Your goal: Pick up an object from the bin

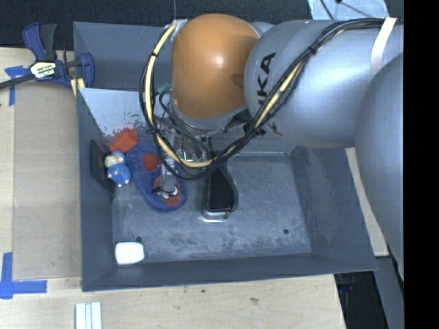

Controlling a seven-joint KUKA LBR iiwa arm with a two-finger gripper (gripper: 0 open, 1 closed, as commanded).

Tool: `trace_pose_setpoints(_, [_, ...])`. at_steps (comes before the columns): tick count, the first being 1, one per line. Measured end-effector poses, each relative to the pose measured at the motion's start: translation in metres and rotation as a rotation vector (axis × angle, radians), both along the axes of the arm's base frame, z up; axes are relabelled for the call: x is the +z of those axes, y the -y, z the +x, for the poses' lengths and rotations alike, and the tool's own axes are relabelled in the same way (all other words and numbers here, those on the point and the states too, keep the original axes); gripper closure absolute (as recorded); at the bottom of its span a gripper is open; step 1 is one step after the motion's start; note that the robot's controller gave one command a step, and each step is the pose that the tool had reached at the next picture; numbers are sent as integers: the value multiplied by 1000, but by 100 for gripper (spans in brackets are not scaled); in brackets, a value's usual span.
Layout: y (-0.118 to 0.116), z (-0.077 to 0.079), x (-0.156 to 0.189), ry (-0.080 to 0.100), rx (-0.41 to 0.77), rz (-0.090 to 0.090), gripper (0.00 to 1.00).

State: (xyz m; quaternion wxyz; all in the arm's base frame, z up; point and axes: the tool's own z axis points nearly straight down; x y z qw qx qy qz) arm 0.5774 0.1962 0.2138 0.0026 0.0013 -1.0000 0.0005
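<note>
My gripper (167, 181) hangs under the arm's wrist in the left middle of the bin, its tip down on a floppy blue thing (152, 186) with a red patch at its near end. To the right of the gripper lies a black oblong object (219, 189) with a silvery near end. A small blue and yellow figurine (118, 169) stands to the left of the blue thing. An orange-red lump (124, 141) lies just behind the figurine. Most of the gripper is hidden by the wrist and its cables.
A white block (129, 252) lies in the near left corner. A black bar (99, 163) rests along the left wall. The arm and its cables cover the back of the bin. Bare bin floor shows at the near right.
</note>
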Motion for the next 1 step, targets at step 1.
trace_pose_setpoints(1, [35,28,-131,3,174,2,0])
